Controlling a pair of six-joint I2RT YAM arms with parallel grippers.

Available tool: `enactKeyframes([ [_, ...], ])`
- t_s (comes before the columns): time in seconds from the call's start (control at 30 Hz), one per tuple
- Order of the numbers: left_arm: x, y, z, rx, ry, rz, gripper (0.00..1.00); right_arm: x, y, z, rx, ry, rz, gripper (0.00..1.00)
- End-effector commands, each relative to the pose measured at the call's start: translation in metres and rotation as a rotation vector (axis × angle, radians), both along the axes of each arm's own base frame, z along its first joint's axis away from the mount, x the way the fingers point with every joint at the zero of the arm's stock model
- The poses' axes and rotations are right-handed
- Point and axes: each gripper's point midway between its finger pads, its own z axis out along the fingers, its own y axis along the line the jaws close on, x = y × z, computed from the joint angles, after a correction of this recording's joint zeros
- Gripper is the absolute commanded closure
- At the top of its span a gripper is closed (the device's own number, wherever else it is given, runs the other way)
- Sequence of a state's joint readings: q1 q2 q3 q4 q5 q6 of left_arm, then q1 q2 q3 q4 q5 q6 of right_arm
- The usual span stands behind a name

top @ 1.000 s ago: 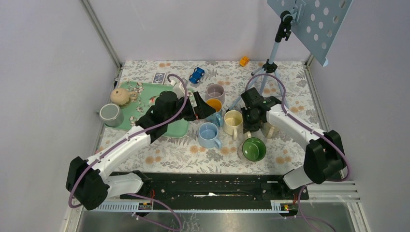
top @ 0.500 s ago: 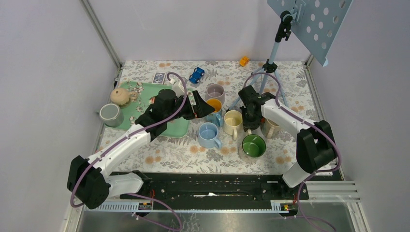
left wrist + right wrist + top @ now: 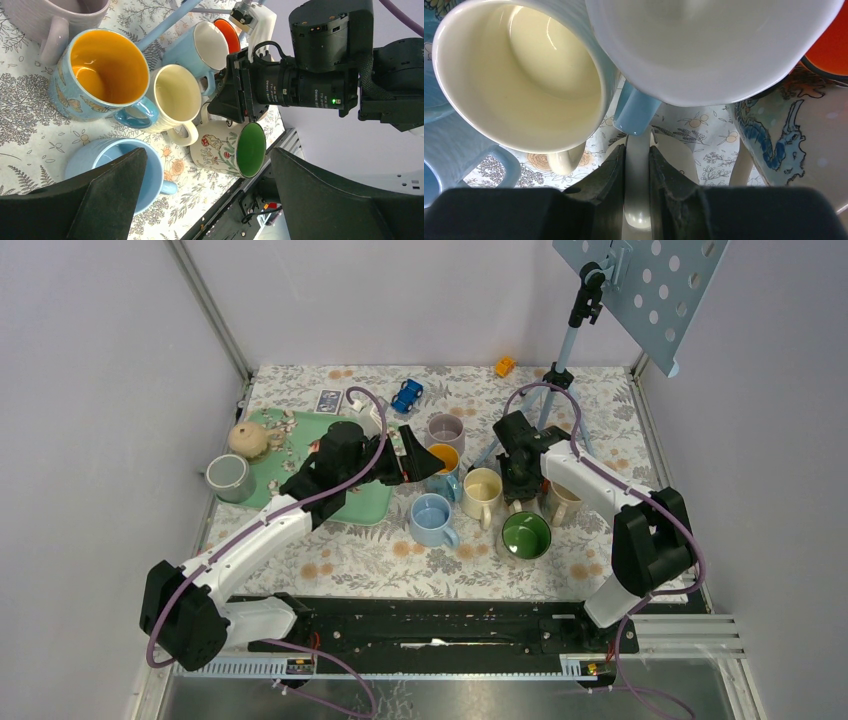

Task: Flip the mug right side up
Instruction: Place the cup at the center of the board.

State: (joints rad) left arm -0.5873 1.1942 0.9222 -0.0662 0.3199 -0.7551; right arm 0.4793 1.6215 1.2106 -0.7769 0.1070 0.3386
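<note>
Mug (image 3: 524, 537): white outside, green inside; right of the worktop's (image 3: 380, 558) middle, toward the near edge. It is tilted, its mouth turned up and toward that edge. Whether it rests on the worktop I cannot tell.
Right hand (image 3: 637, 155): pinching the mug's white handle, fingers (image 3: 610, 172) tight on both sides; it sits on the mug's far side.
Left hand (image 3: 425, 462): spread wide, holding nothing, hovering at the orange-lined mug (image 3: 444, 457), near the tray (image 3: 368, 506).
Neighbours: cream mug (image 3: 482, 487) just beside the mug on its far left; blue mug (image 3: 430, 517) further left.
</note>
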Motion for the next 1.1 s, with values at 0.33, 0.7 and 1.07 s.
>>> enactKeyframes([
  [0.33,0.005,-0.004,0.028,-0.038,-0.082,-0.020,0.01,0.033,-0.002,0.019,-0.026,-0.109,0.003,0.73],
  [0.7,0.003,-0.004,0.030,-0.040,-0.087,-0.027,0.01,0.041,-0.001,0.013,-0.041,-0.104,0.006,0.66],
  [1.07,0.000,-0.004,0.033,-0.044,-0.096,-0.038,0.01,0.031,0.001,0.036,0.007,-0.122,-0.001,0.61],
])
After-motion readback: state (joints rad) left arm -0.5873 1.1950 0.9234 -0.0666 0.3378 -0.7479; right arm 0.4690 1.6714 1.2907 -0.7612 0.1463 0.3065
